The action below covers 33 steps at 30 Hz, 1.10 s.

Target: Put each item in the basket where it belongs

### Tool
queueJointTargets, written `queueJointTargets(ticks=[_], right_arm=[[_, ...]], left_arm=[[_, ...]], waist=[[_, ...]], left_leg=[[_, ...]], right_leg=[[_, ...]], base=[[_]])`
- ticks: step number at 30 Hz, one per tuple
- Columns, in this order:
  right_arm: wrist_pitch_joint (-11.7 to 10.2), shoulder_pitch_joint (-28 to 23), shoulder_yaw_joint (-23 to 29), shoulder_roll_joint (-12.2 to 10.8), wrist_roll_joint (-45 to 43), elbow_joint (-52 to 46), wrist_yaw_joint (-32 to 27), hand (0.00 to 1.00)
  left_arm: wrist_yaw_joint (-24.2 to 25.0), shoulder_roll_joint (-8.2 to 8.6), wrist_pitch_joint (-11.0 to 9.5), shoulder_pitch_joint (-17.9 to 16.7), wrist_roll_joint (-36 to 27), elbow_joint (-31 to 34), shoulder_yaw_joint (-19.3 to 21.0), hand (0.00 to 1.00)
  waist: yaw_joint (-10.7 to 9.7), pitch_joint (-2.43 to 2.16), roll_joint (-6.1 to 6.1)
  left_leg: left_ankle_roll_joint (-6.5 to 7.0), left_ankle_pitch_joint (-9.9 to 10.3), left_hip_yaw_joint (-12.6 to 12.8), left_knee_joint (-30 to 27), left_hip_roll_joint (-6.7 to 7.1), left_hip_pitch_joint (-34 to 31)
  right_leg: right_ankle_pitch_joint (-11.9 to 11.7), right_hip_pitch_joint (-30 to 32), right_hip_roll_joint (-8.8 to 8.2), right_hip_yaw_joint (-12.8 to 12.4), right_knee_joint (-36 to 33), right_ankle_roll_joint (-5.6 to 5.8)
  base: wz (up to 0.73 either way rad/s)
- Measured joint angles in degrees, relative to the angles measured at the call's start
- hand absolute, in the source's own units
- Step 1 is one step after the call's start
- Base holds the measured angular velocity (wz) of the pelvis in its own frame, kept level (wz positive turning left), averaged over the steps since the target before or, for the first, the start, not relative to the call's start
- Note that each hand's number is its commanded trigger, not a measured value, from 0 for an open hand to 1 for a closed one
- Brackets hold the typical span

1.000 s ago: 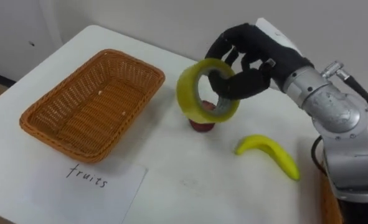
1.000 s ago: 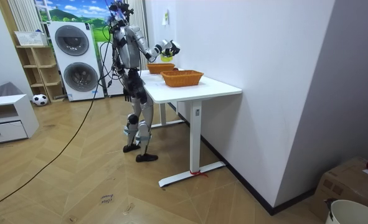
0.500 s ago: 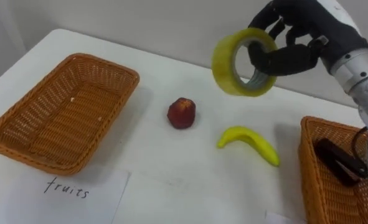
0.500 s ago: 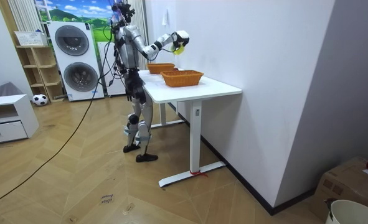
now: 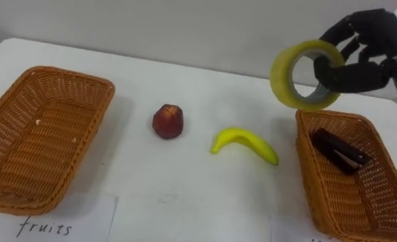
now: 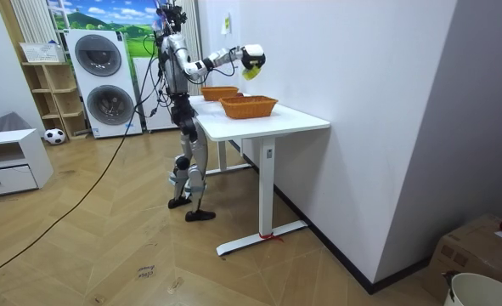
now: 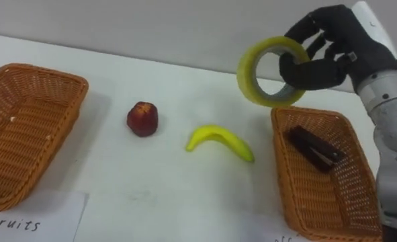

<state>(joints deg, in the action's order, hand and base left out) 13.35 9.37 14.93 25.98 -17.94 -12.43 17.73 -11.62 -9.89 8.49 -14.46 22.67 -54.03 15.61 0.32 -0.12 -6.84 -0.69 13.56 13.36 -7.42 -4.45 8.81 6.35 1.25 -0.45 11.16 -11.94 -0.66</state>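
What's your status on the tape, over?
Right hand shut on tape roll, raised near right basket's far edge. Apple, banana loose on table. Nothing blocking the basket.

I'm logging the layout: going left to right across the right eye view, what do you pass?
Left wicker basket → red apple → banana → yellow tape roll, held up by the right hand → right wicker basket.

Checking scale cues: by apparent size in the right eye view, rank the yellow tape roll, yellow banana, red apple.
Largest: yellow tape roll, though raised nearer the camera.
Then yellow banana.
Smallest: red apple.
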Motion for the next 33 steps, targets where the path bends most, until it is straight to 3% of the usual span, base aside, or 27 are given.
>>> queueJointTargets(ticks=[10,18,26,33], right_arm=[[0.0,-1.9,2.3,0.3,3.0,5.2,-0.6,1.0],[0.0,-3.6,4.2,0.3,3.6,10.1,-1.9,1.0],[0.0,-9.0,4.4,0.3,4.4,10.4,-2.1,1.0],[0.0,-10.9,4.2,0.3,3.9,12.6,-1.9,1.0]], left_arm=[[-0.2,0.03,-0.2,-1.2,-0.7,0.7,0.0,0.0],[-1.6,0.08,-0.2,-1.5,-0.8,1.3,0.0,0.0],[-2.5,0.05,-0.5,-2.0,-4.6,2.5,0.0,0.0],[-2.9,-0.37,-0.7,-2.7,-6.2,3.4,0.0,0.0]], waist=[[-1.9,-0.23,-0.36],[-1.6,-0.33,0.06],[-1.6,-0.35,0.13],[-1.3,0.06,0.23]], left_leg=[[-0.23,0.3,0.7,-0.1,-0.26,-0.1],[-0.23,0.3,1.5,-0.2,-0.27,-0.3],[-0.23,0.3,1.7,-0.1,-0.24,0.0],[-0.23,0.3,2.0,0.0,-0.2,0.8]], right_leg=[[-0.1,0.6,0.34,-0.5,-0.3,-0.16],[-0.1,1.3,0.52,-1.6,-0.6,-0.21],[-0.1,1.2,0.54,-1.6,-0.6,-0.21],[-0.1,0.4,0.56,-1.8,-0.4,-0.22]], base=[[-0.04],[-0.06],[0.0],[0.0]])
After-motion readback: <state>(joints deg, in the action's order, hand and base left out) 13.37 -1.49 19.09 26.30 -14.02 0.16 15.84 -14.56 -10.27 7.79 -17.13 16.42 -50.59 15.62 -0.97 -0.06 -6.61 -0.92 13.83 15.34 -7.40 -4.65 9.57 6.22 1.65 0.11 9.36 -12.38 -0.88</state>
